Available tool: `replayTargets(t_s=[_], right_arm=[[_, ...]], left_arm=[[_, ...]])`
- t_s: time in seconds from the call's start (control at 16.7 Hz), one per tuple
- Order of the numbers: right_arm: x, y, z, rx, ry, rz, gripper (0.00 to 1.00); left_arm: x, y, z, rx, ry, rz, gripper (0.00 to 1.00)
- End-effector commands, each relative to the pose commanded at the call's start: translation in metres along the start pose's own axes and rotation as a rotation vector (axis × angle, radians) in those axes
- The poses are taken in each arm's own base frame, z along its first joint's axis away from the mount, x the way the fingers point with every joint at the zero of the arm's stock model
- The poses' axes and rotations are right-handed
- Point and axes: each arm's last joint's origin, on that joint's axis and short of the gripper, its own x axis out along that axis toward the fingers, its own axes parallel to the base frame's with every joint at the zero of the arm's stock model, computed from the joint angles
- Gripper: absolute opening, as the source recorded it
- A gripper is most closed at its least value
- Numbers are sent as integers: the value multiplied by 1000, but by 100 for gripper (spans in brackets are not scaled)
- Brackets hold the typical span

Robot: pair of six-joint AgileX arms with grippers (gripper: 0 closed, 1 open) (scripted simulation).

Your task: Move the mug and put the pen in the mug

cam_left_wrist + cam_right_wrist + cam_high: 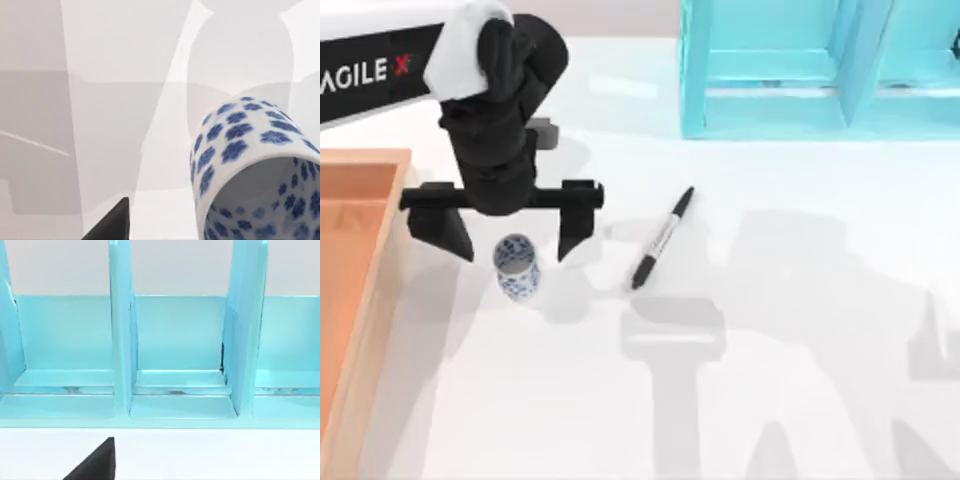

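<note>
The mug (pixel 517 266), small and white with blue flowers, stands upright on the white table left of centre. My left gripper (pixel 513 245) hangs over it, open wide, with one black finger on each side of the mug and apart from it. In the left wrist view the mug (pixel 250 165) looms close beside a black fingertip (pixel 112 222). The pen (pixel 663 238), black with a grey-white barrel, lies slanted on the table to the right of the mug. My right gripper (pixel 97 465) is parked facing the teal shelf.
An orange wooden tray (pixel 360 300) runs along the table's left edge, close to the left gripper. A teal shelf unit (pixel 800 70) with upright dividers (pixel 120 340) stands at the back right. White table surface stretches in front of the mug and pen.
</note>
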Motion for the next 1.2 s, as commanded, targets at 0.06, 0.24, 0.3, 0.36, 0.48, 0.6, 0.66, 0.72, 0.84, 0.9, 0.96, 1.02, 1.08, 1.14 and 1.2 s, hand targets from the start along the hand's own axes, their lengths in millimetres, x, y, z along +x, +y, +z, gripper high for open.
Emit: replayTargets(t_s=[0.06,0.24,0.3,0.36,0.48,0.6,0.66,0.72,0.84,0.9,0.96,1.02,1.08,1.14,1.2], right_arm=[[0,0,0,0,0,0,100],[0,0,0,0,0,0,100],[0,0,0,0,0,0,100],[0,0,0,0,0,0,100],[0,0,0,0,0,0,100],[0,0,0,0,0,0,100],[0,0,0,0,0,0,100],[0,0,0,0,0,0,100],[0,0,0,0,0,0,100],[0,0,0,0,0,0,100],[0,0,0,0,0,0,100],[0,0,0,0,0,0,100],[0,0,0,0,0,0,100],[0,0,0,0,0,0,100],[0,0,0,0,0,0,100]], left_arm=[[0,0,0,0,0,0,100],[0,0,0,0,0,0,100],[0,0,0,-1,0,0,100],[0,0,0,-1,0,0,100],[-7,-1,3,-3,6,3,100],[-23,-3,7,-4,12,6,100],[-35,-4,10,-3,14,7,100],[-50,-5,11,-2,15,7,100],[-83,-6,12,-1,13,5,100],[-99,-5,11,-1,12,4,100],[-114,-4,9,-1,11,4,100],[-126,-3,7,-1,9,3,100],[-136,-2,4,-1,7,2,100],[-143,0,2,-1,4,1,100],[-148,0,0,-1,1,0,100]])
